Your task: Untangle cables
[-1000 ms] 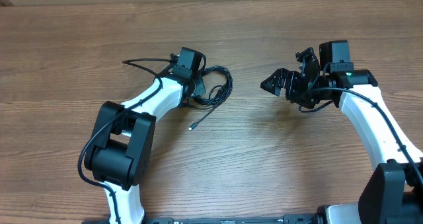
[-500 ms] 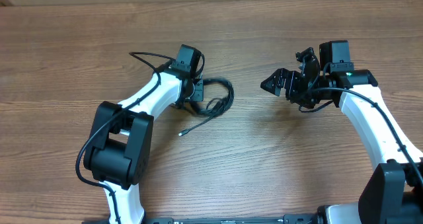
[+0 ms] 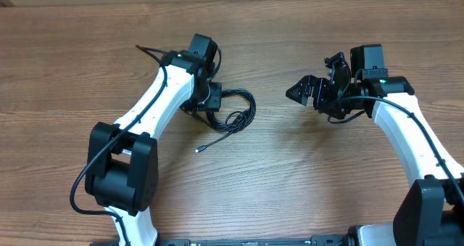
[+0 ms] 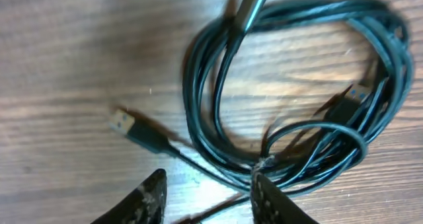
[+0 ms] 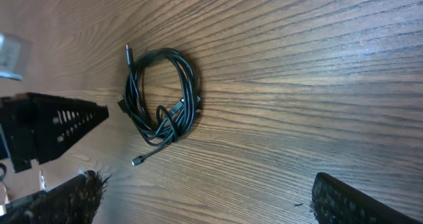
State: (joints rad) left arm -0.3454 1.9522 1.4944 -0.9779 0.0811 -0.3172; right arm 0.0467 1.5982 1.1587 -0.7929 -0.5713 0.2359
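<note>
- Here, the cables (image 4: pixel 198 105) lie as one looped bundle on the bench (image 3: pixel 290 188), left of centre; four plug ends (image 4: pixel 125 123) show.
- The left gripper (image 4: pixel 210 196) hangs over the bundle's left edge, jaws partly apart, a strand below them.
- The right gripper (image 5: pixel 205 184), well to the right, gapes wide, holding nothing.

overhead looks down at a slant; both wrist views share the cables (image 4: pixel 198 112), left close, right far.

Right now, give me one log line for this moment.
left gripper: open, at cables' edge | right gripper: open, empty | cables: tangled coil on table, one plug end trailing out | task: not done
</note>
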